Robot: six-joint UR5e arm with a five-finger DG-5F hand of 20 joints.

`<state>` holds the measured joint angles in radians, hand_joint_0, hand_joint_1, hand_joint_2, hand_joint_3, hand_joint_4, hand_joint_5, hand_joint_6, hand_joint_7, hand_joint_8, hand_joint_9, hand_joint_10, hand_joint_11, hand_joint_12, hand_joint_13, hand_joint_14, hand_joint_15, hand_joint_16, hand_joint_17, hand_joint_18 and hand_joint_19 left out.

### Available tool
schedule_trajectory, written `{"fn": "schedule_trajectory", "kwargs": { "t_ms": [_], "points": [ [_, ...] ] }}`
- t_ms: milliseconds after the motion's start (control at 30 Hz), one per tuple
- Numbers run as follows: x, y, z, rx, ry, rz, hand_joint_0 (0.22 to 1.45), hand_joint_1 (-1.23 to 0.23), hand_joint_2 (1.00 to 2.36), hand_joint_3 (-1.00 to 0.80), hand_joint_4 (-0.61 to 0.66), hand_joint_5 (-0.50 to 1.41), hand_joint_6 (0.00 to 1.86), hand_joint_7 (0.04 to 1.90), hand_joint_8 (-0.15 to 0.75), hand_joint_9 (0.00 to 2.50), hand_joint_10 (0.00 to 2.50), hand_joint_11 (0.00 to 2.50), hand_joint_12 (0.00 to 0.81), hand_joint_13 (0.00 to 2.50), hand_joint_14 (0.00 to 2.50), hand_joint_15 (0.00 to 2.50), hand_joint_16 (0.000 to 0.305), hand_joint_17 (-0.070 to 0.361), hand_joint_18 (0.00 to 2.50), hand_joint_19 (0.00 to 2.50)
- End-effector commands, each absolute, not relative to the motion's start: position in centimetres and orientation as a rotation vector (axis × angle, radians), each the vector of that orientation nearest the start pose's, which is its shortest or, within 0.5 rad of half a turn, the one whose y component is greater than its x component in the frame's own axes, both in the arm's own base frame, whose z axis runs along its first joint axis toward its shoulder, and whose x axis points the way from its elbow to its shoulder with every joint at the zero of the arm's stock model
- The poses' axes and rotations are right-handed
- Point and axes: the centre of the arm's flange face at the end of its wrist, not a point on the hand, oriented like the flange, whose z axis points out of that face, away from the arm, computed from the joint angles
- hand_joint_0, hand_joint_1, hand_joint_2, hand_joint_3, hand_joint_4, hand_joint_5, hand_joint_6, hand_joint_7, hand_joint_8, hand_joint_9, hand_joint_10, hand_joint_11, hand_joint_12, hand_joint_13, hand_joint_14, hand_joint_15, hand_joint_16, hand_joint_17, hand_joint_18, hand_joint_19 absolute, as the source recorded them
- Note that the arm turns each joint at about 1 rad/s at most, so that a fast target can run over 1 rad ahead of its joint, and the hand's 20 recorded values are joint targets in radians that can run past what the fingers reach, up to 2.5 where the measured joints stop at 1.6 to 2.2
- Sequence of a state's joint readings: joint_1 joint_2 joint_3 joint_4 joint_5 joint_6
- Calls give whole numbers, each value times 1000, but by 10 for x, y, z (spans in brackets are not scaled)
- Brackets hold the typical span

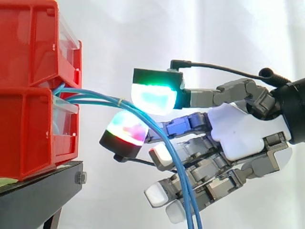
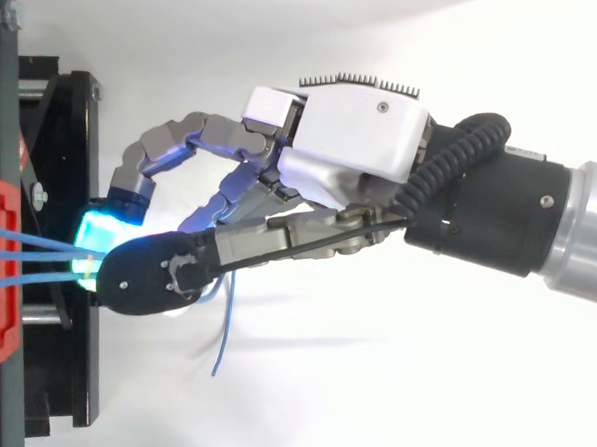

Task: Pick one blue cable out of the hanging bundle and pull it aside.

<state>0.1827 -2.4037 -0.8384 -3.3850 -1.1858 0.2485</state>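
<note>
Grasp stage, pull not yet made, as I judge it; cables [image 1: 95,95] run from the gap between the red bins [image 1: 33,57] at left of the side view, arc right and drop to the bottom edge right of centre; that line looks like their natural hang, so nothing is drawn aside yet.

Hand [image 1: 238,133] comes in from the right, palm at centre right; two pads reach left toward the bins, one glowing green-cyan [image 1: 155,98] above the cables, one glowing red-magenta [image 1: 125,129] below them; the cables pass right between the two and look nipped there; so hand closed in a pinch on the cables, other fingers curled lower down with the strands crossing in front of them.

Top view: hand [image 2: 353,136] in upper centre; blue strands [image 2: 26,256] fan out from the bin at the left edge and converge at the pads at centre left; a loose blue end [image 2: 225,330] hangs below the hand.

Cannot tell if one strand or several sit in the pinch; singling out one is unconfirmed.

Left to do: check the pick is a single cable, then pull it sideways clear of the rest; black stand [image 1: 38,191] at lower left under the bins.
</note>
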Motion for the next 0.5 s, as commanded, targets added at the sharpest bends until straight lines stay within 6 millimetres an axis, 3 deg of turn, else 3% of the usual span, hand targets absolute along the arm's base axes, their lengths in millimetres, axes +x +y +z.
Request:
{"fn": "schedule_trajectory", "kwargs": {
  "t_ms": [0,200,400,467],
  "points": [
    [776,-30,284,1645,1165,972,787,-865,1003,-454,-355,-146,963,911,206,1066,23,713,299,771,18,452,43,97,641,381],
    [773,-35,283,1662,1187,958,797,-912,1000,-500,-414,-121,966,995,185,1125,22,724,286,819,18,452,40,91,691,355],
    [769,-43,281,1685,1193,937,749,-911,1000,-500,-321,-113,959,934,189,1150,24,718,286,837,19,456,39,88,706,363],
    [768,-47,281,1692,1195,926,684,-898,1000,-500,-226,-109,947,839,194,1155,24,715,285,839,19,475,39,89,705,379]
  ]
}}
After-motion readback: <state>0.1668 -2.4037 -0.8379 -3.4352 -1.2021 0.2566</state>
